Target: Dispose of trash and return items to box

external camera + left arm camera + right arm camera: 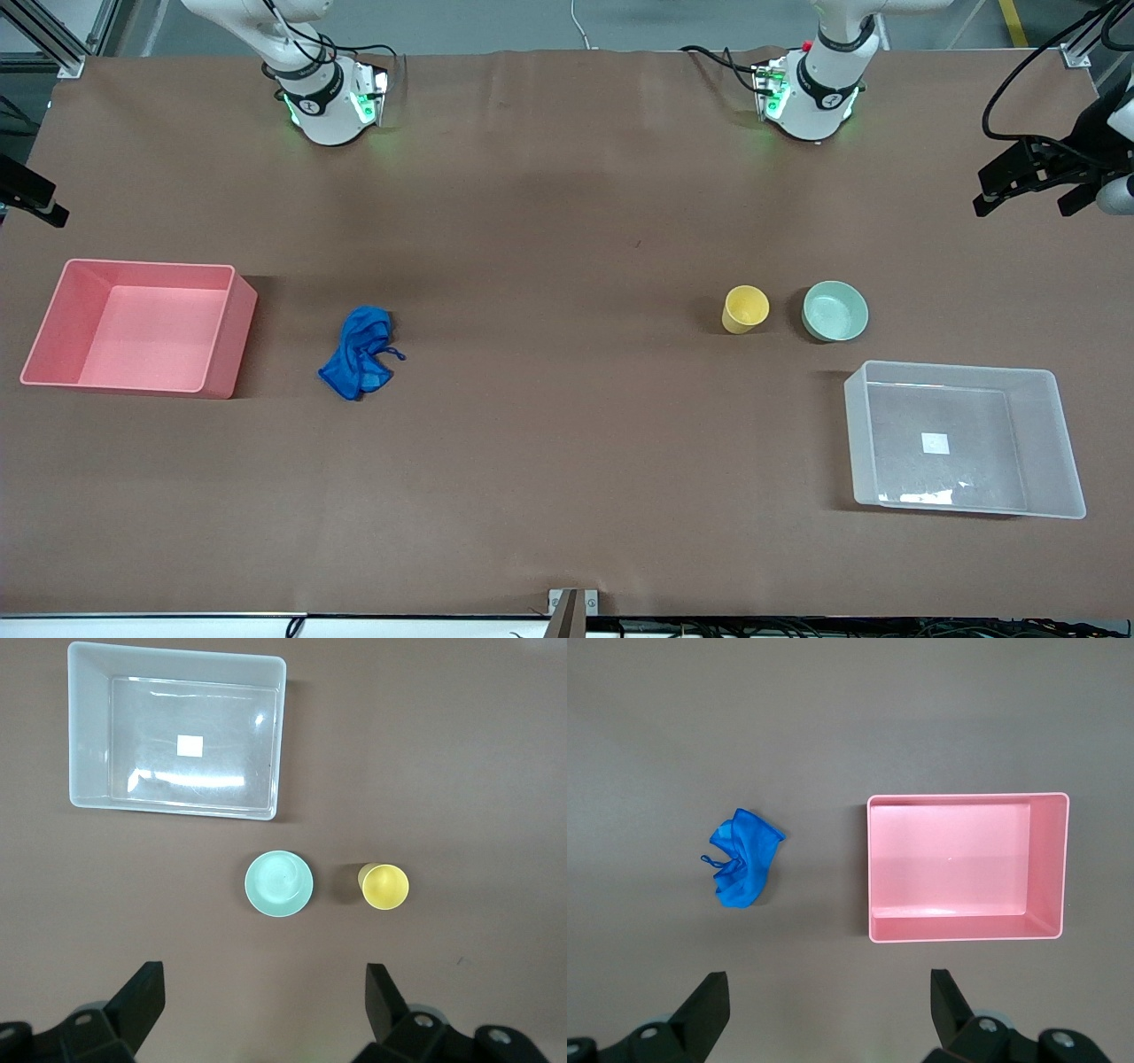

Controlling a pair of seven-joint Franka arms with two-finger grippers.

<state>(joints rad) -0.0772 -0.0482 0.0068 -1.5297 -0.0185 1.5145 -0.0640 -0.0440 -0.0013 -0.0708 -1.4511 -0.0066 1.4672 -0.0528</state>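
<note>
I am holding my left gripper [261, 1010] and right gripper [824, 1014] wide, high over one small yellow plastic cup [745, 308], one mint-green round bowl [834, 311] and one crumpled blue cloth rag [359, 352].

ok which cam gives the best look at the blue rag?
Right wrist view: the blue rag is seen from straight above, large, folds and string end clear, beside the pink bin. The front view shows it smaller, crumpled on the table. The left wrist view does not show it.

A crumpled blue rag [357, 353] lies on the brown table [567, 221] beside the pink bin [142, 327]; toward the left arm's end, a yellow cup [745, 308] stands just beside a mint-green bowl [834, 310]. The clear box [964, 438] sits nearer the camera than the bowl; gripper fingers show at the left and right edges here.
</note>
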